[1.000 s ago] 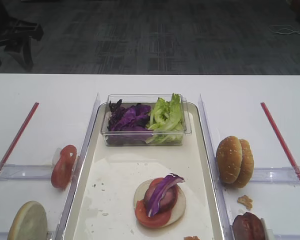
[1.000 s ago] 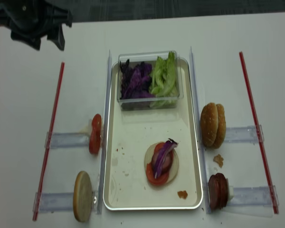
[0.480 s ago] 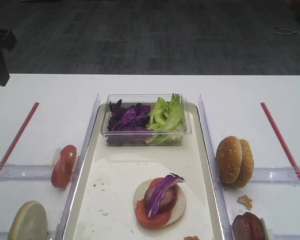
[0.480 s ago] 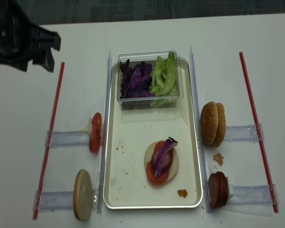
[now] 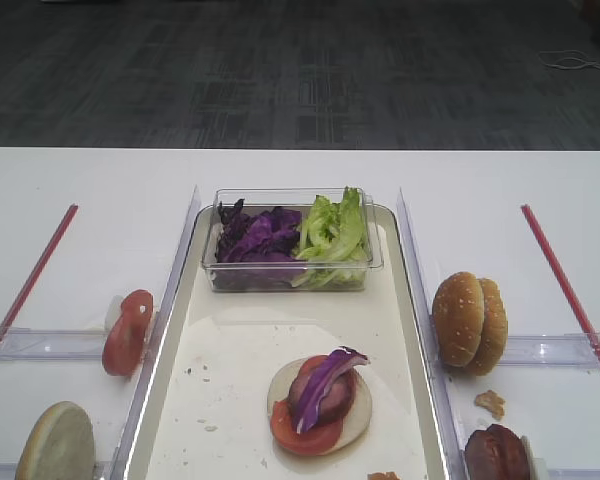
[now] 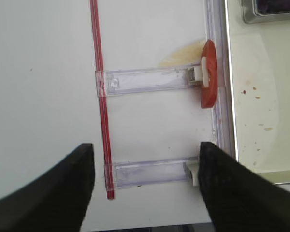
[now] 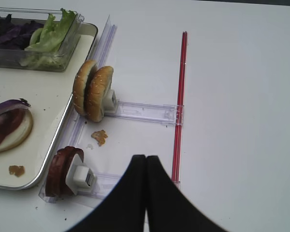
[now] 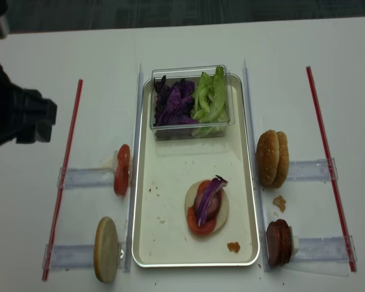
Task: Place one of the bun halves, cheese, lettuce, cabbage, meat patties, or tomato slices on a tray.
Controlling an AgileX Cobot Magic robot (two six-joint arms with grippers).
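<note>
High view: cabbage [image 5: 327, 382] strip tops stack on tray [image 5: 230, 350]; no arms seen | Right wrist: right hand [image 7: 145, 166] pressed together, empty, near patties [image 7: 63, 170] | Left wrist: left hand [image 6: 145, 169] spread above tomato slice [image 6: 208, 73] | Judgement: cabbage placed; next, pick another ingredient.

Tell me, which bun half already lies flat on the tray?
The pale bun half under the tomato, patty and cabbage strip. The other buns stand on edge off the tray.

Spread fingers [image 6: 53, 188] above tomato slice [image 6: 209, 73] beside tray [image 6: 261, 96]
</note>
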